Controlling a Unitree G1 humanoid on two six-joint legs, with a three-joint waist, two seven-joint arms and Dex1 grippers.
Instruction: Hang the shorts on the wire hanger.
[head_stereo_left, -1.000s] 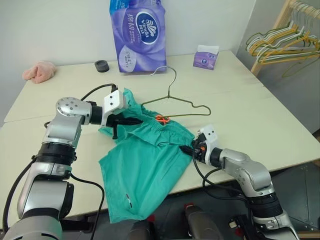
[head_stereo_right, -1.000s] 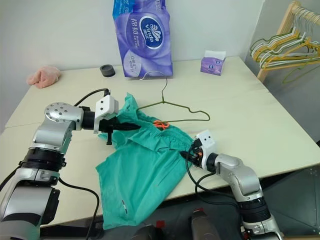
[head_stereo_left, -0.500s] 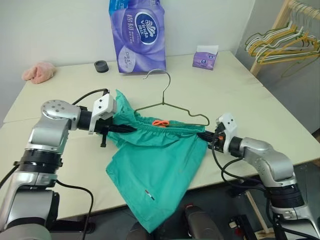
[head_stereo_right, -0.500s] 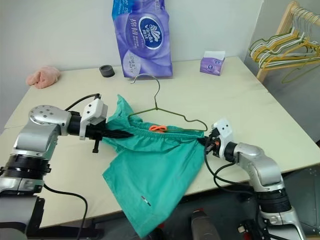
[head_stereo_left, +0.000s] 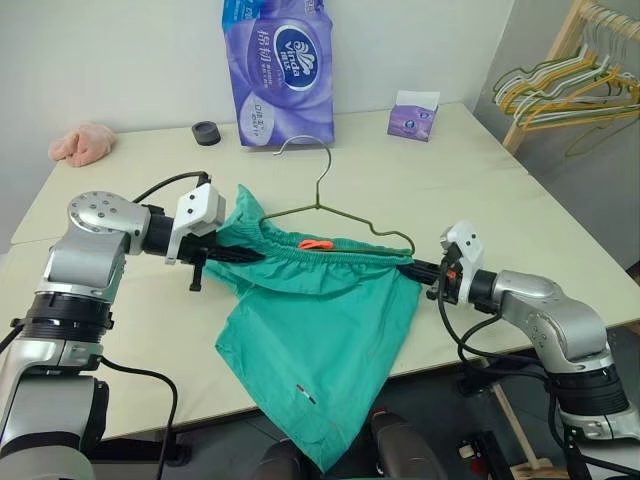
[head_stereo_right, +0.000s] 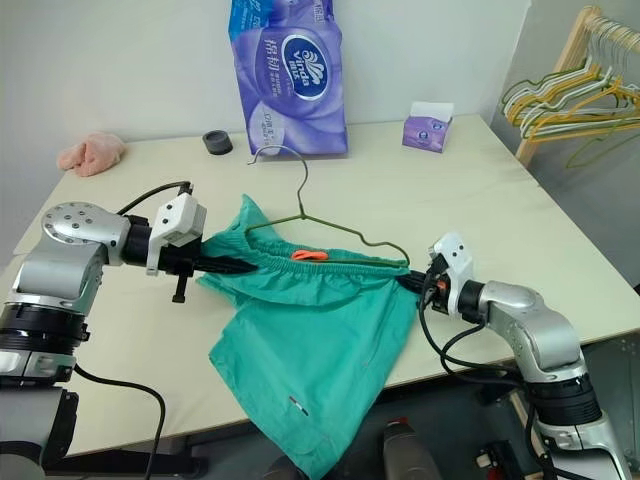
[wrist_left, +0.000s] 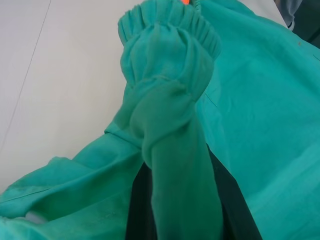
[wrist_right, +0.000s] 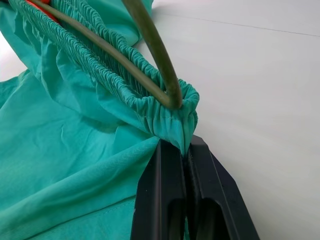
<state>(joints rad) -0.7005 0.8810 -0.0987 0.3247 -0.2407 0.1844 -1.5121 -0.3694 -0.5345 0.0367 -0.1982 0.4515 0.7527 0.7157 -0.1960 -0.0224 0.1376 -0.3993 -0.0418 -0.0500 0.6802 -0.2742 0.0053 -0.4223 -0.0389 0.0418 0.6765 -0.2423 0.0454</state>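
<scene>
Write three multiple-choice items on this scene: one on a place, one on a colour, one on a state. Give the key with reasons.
1. Where is the wire hanger?
A. on the rack
B. inside the shorts' waistband
C. beside the pink cloth

2. What colour are the shorts?
A. teal-green
B. purple
C. pink

3. How is the right gripper?
A. wide open
B. shut on the hanger's hook
C. shut on the shorts

Key: B, its bar runs within the gathered waistband; A, the fabric is teal-green; C, its black fingers pinch the waistband's corner.
</scene>
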